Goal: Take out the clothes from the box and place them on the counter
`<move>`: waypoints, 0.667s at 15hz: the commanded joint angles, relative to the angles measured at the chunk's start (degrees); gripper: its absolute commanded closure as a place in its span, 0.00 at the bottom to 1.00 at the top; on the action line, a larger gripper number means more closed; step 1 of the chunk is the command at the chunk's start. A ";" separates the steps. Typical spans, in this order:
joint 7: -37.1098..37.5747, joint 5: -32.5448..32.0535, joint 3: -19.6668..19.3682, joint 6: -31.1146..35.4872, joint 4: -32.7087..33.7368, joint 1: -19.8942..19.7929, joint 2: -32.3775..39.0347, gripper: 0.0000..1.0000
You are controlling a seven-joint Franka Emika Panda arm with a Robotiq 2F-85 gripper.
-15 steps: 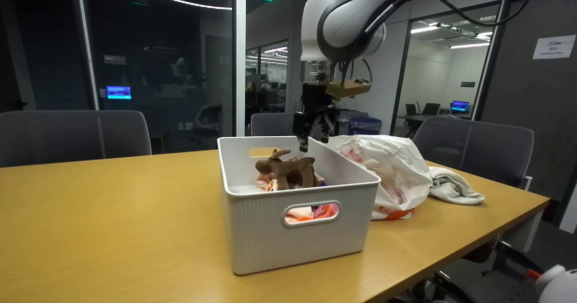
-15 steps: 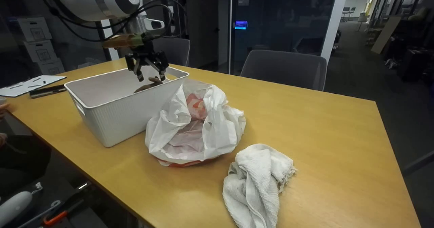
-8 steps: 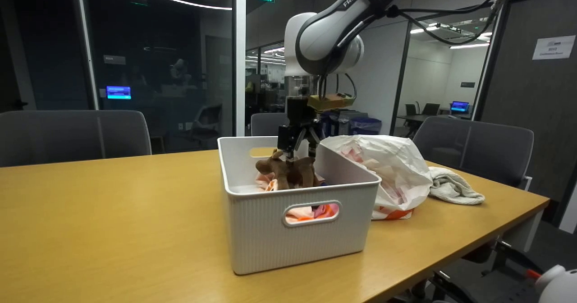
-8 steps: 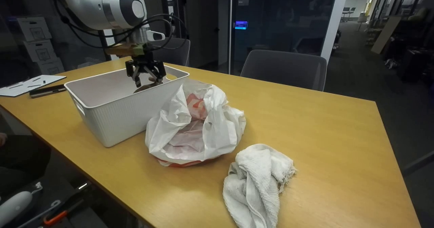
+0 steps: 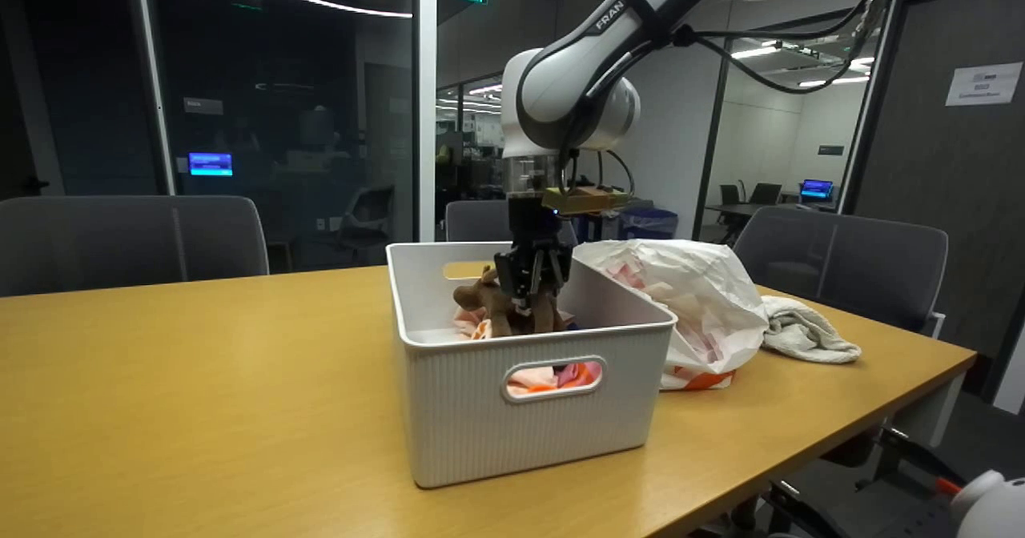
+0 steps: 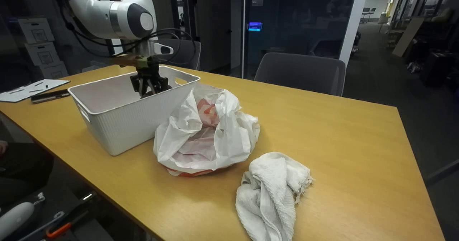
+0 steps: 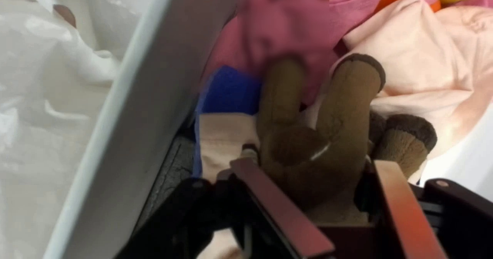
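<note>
The white box [image 5: 464, 426] stands on the table and shows in both exterior views [image 6: 125, 130]. A brown plush moose [image 5: 503, 315] stands in it on top of the clothes. In the wrist view the plush [image 7: 344, 101] lies over a pink and orange cloth [image 7: 285, 24], a peach cloth [image 7: 416, 39] and a blue-edged beige cloth [image 7: 229, 135]. Some cloth shows through the handle hole [image 5: 552, 378]. My gripper [image 5: 537, 304] is down inside the box. In the wrist view its fingers [image 7: 310, 157] press on both sides of the plush body, still closing on it. The fingertips are hidden behind the rim in an exterior view [image 6: 150, 90].
A white plastic bag [image 6: 211, 133] stands against the box's long side. A crumpled white towel [image 6: 272, 194] lies beyond it on the wooden table [image 6: 340, 155]. A white sheet [image 6: 28, 90] and a black object [image 6: 50, 95] lie near the table's far edge. Chairs [image 6: 301, 72] stand around.
My gripper has moved down and toward the plush, from above the box to inside it. Its fingers have drawn closer together around the plush, which has hardly moved.
</note>
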 commanded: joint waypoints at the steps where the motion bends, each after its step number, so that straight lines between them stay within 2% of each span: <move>1: -0.02 0.06 -0.69 -1.94 1.29 1.83 -1.38 0.73; 4: 0.43 -1.87 -0.77 -2.05 1.95 3.19 -3.49 0.93; 7: 2.67 -6.92 -1.56 -0.08 1.68 4.71 -7.25 0.92; 8: 4.36 -9.39 -1.99 0.57 1.34 5.16 -9.13 0.95; 10: 8.02 -12.98 -2.55 1.16 0.45 5.09 -13.04 0.93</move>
